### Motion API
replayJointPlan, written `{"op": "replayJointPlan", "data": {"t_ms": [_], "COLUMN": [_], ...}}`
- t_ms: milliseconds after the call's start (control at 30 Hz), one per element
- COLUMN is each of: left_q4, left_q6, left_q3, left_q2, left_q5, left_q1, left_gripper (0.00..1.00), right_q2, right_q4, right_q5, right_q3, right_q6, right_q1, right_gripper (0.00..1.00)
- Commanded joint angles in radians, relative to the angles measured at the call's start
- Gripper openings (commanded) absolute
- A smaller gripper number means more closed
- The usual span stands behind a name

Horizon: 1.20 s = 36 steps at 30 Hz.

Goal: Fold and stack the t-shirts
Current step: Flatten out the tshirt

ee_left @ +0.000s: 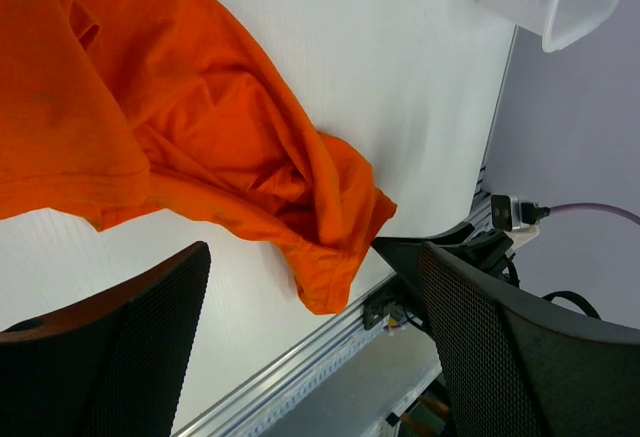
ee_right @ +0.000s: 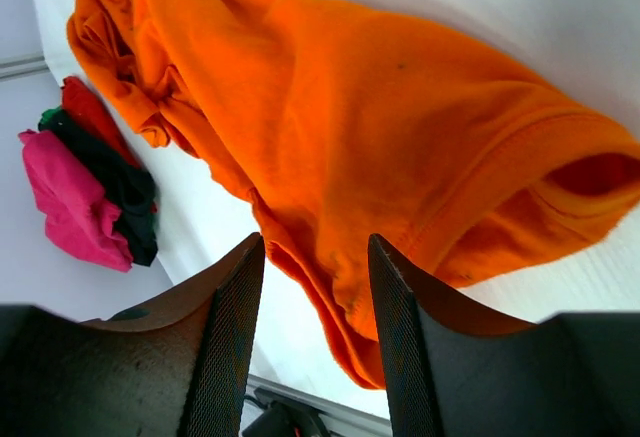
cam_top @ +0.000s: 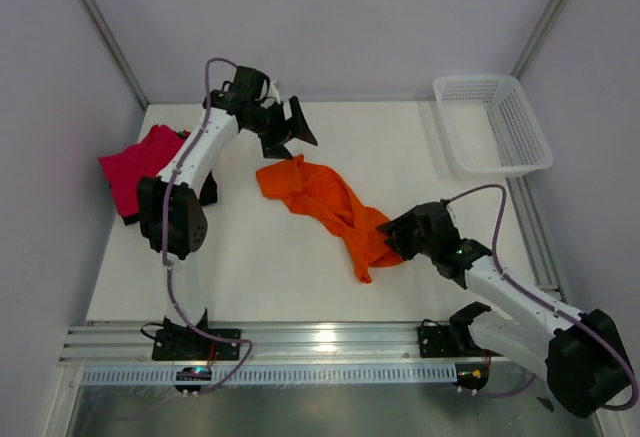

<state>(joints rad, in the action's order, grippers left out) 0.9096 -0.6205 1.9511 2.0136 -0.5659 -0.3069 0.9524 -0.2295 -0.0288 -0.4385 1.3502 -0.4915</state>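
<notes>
Now, from above: the orange t-shirt [cam_top: 325,207] lies crumpled in a twisted diagonal strip across the middle of the table [cam_top: 250,267]. It is not yet flat, so the step in hand looks like spreading it out before any fold. The left gripper [cam_top: 288,135] hovers over the shirt's far end, jaws wide apart and holding nothing. The right gripper [cam_top: 403,237] sits at the near-right end, close over the cloth. The magenta-pink t-shirt [cam_top: 140,162] is heaped at the left edge, and the white mesh basket [cam_top: 490,122] stands in the far right corner, well apart.

Over to the left wrist: two dark fingers [ee_left: 140,347] with perforated pads are spread wide. Beyond them the cloth is soft and matte, deeply wrinkled, tapering to a limp point.

On to the right wrist: its fingers [ee_right: 230,337] stand apart, with orange showing through the gap and nothing pinched. A stitched opening gapes at right, sleeve or collar. Far off, the black t-shirt [ee_right: 120,182] lies against the pink.

The next move likely calls for each gripper to take an edge and draw the shirt flat. The cloth is limp and may bunch.
</notes>
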Motion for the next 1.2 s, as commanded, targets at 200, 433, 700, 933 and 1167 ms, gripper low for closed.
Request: {"op": "replayJointPlan", "data": {"t_ms": [200, 433, 700, 933, 1167], "left_q4": [0.006, 0.021, 0.006, 0.002, 0.018], "left_q6": [0.038, 0.044, 0.033, 0.027, 0.045], "left_q3": [0.026, 0.045, 0.025, 0.014, 0.017], "left_q2": [-0.041, -0.036, -0.041, -0.046, -0.061], "left_q5": [0.014, 0.018, 0.012, 0.008, 0.034], "left_q1": [0.006, 0.006, 0.005, 0.005, 0.005], "left_gripper": [0.86, 0.86, 0.86, 0.86, 0.86], "right_q2": [0.083, 0.045, -0.225, -0.202, -0.09], "right_q4": [0.157, -0.008, -0.203, -0.116, 0.019], "right_q5": [-0.005, 0.101, 0.076, 0.066, 0.055], "right_q3": [-0.009, -0.046, 0.041, 0.153, 0.167], "right_q6": [0.027, 0.029, 0.188, 0.257, 0.265], "right_q1": [-0.005, -0.007, -0.009, -0.01, -0.013], "right_gripper": [0.49, 0.48, 0.5, 0.5, 0.5]}}
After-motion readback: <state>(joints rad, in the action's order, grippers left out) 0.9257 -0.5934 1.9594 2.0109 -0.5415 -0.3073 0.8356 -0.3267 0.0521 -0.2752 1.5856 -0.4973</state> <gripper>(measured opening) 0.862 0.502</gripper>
